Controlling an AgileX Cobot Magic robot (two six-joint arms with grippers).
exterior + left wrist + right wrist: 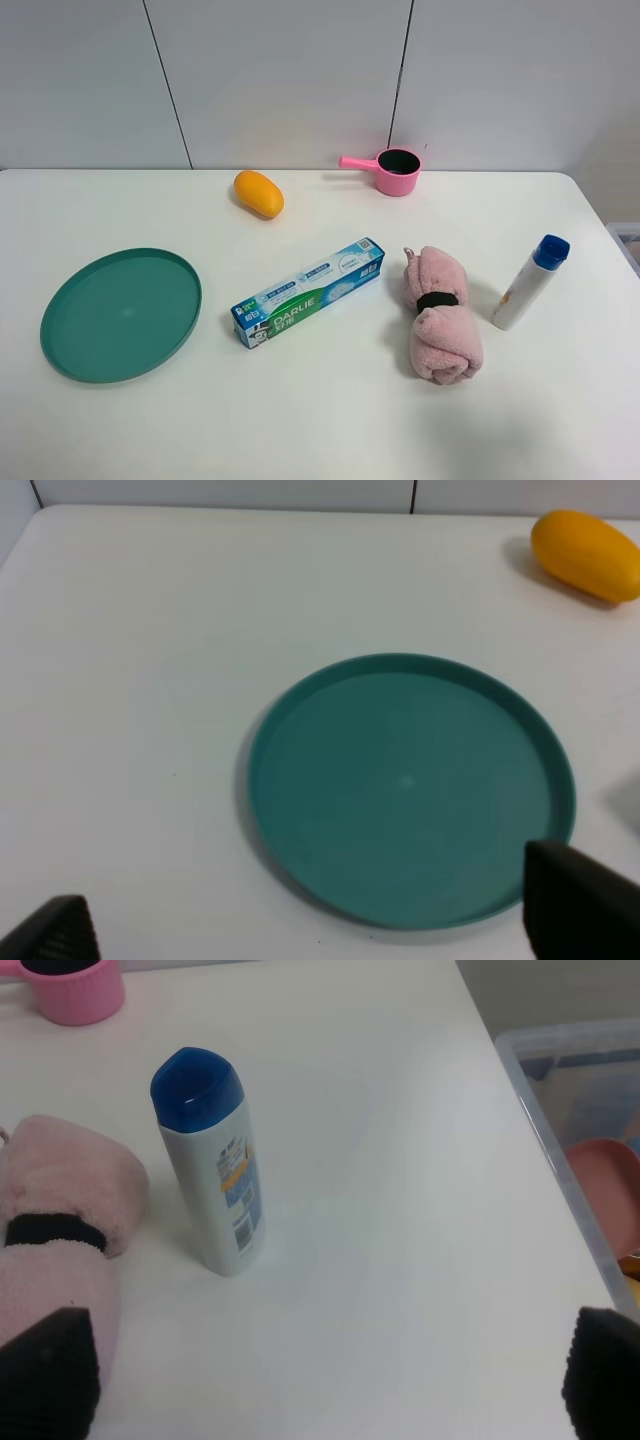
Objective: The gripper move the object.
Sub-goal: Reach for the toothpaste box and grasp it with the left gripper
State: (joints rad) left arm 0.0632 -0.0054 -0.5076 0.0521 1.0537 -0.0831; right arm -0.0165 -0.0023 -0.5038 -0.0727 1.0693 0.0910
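White desk (320, 430), pale panelled wall behind. Toothpaste box (308, 292) lay flat near desk centre, slanted, between teal plate (120, 313) and rolled pink towel (440, 315), touching neither. White bottle (528, 282) with blue cap stood just beside towel, not touching it. Orange fruit (259, 193) and pink scoop cup (397, 171) sat toward wall. Left end effector (315, 920) hovered over plate, jaws spread wide, nothing between them. Right end effector (325, 1375) hung near bottle, jaws likewise wide, nothing held. Clear bin (570, 1110) sat past desk edge.

Lab setup, white table (300, 430), panelled wall (280, 80)
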